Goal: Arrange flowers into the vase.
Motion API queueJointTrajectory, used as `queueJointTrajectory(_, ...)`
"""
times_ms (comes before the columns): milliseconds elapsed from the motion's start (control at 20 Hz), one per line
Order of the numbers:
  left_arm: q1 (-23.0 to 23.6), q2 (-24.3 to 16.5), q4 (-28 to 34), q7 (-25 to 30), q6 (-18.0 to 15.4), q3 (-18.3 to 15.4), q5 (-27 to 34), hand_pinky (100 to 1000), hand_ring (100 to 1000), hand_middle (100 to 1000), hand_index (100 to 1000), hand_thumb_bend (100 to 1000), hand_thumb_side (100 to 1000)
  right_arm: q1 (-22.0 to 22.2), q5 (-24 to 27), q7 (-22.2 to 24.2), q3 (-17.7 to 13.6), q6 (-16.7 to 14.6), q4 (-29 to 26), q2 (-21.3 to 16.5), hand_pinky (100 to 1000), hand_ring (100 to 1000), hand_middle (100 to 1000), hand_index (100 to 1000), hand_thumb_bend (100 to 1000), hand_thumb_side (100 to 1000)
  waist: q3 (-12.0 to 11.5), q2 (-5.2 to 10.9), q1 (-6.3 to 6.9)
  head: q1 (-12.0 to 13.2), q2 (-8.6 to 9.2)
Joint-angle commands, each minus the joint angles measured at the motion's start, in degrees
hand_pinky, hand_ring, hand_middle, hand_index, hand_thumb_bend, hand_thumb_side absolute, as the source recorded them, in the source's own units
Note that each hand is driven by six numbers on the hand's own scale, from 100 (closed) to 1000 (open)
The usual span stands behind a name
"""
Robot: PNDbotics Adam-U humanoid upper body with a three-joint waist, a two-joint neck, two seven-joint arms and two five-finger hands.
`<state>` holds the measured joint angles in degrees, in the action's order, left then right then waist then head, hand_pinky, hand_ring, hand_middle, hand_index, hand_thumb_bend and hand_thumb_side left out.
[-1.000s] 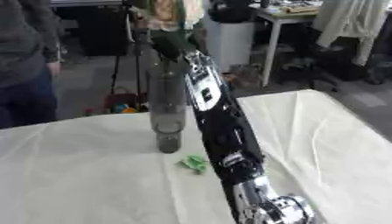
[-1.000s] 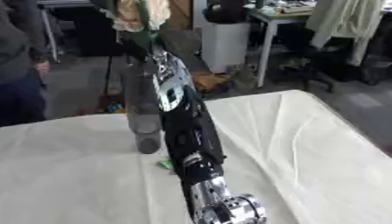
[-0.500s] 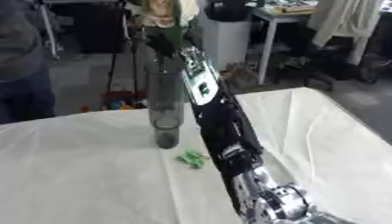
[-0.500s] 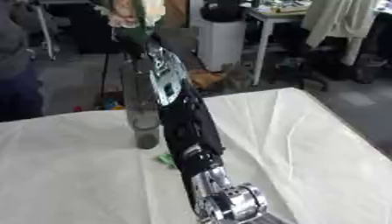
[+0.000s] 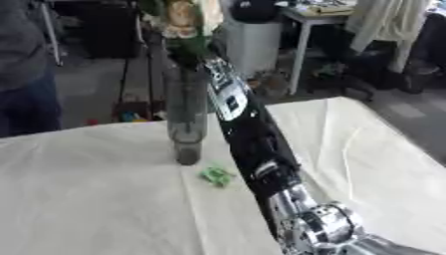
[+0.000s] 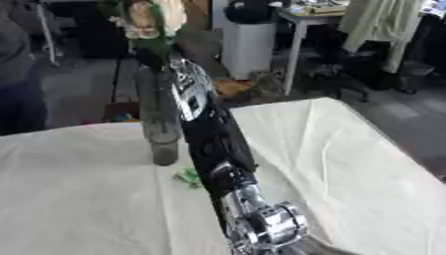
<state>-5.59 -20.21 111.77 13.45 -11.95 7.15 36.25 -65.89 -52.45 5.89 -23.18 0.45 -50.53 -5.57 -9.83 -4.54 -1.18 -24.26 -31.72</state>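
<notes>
A tall grey vase (image 5: pixel 186 117) stands upright on the white cloth-covered table (image 5: pixel 87 199), near its far edge. My right arm runs from the lower right up past the vase's right side. At its end my right hand (image 5: pixel 190 49) is above the vase mouth, shut on the green stem of a pale flower (image 5: pixel 181 16). The bloom sits high over the vase and the stem points down through the opening. The lower stem shows through the vase, reaching down inside it. My left hand does not show in either view.
A small green scrap (image 5: pixel 215 175) lies on the cloth just right of the vase's foot. The table's far edge runs right behind the vase. Beyond it stand a white bin (image 5: pixel 254 42) and a white desk (image 5: pixel 313 20).
The hand still holds the flower in the vase mouth. The whole picture has shifted slightly, and the vase and green scrap stay in place.
</notes>
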Motion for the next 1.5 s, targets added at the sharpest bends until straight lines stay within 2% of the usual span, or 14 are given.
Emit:
queueJointTrajectory(50,-0.3,-1.3,0.6,0.0,0.1,-0.5,0.0,627,536,452,694,744,729,-0.8,0.8,-0.2,0.5,-0.4,-0.1,-1.8,859,850,593,621,100,705,0.1,0.88,0.21,0.1,-0.59)
queueJointTrajectory(150,-0.2,-1.3,0.6,0.0,0.1,-0.5,0.0,627,536,451,694,744,729,-0.5,0.5,0.3,0.7,-0.6,0.3,-1.9,865,856,607,681,178,697,0.1,0.91,0.24,0.2,-0.62)
queueJointTrajectory(300,-0.1,-1.3,0.5,0.1,0.1,-0.5,-0.1,627,535,451,694,742,730,0.0,-0.5,1.7,1.1,-1.2,0.9,-2.2,883,866,634,782,328,765,0.2,0.91,0.29,0.1,-0.67)
queueJointTrajectory(350,-0.1,-1.3,0.5,0.1,0.1,-0.5,-0.1,627,535,451,694,742,730,0.1,-1.0,2.3,1.2,-1.5,1.1,-2.4,884,866,636,787,337,769,0.2,0.91,0.3,0.1,-0.68)
queueJointTrajectory(400,-0.1,-1.3,0.5,0.1,0.1,-0.5,-0.2,627,535,451,694,742,730,0.3,-1.6,2.9,1.3,-1.9,1.3,-2.5,895,872,654,831,416,805,0.2,0.9,0.31,0.2,-0.68)
queueJointTrajectory(650,0.0,-1.3,0.5,0.1,0.0,-0.5,-0.3,627,535,451,694,741,730,0.6,-3.9,4.7,1.2,-2.8,1.6,-3.0,913,884,688,888,470,829,0.4,0.86,0.42,0.2,-0.74)
queueJointTrajectory(800,0.1,-1.3,0.5,0.1,-0.1,-0.5,-0.4,627,535,450,694,741,731,0.8,-5.1,5.2,1.0,-2.8,1.6,-3.4,932,902,748,911,491,832,0.4,0.87,0.49,0.2,-0.74)
queueJointTrajectory(1100,0.3,-1.3,0.4,0.1,-0.1,-0.5,-0.5,627,534,450,694,738,731,0.8,-6.6,5.2,0.4,-2.5,1.3,-4.3,966,953,840,926,492,844,0.6,0.93,0.54,0.2,-0.66)
queueJointTrajectory(1500,0.4,-1.2,0.2,0.1,-0.2,-0.5,-0.6,627,534,450,694,739,732,0.8,-8.4,5.5,0.2,-2.4,1.1,-4.8,1000,1000,914,949,543,862,0.7,1.04,0.65,0.3,-0.55)
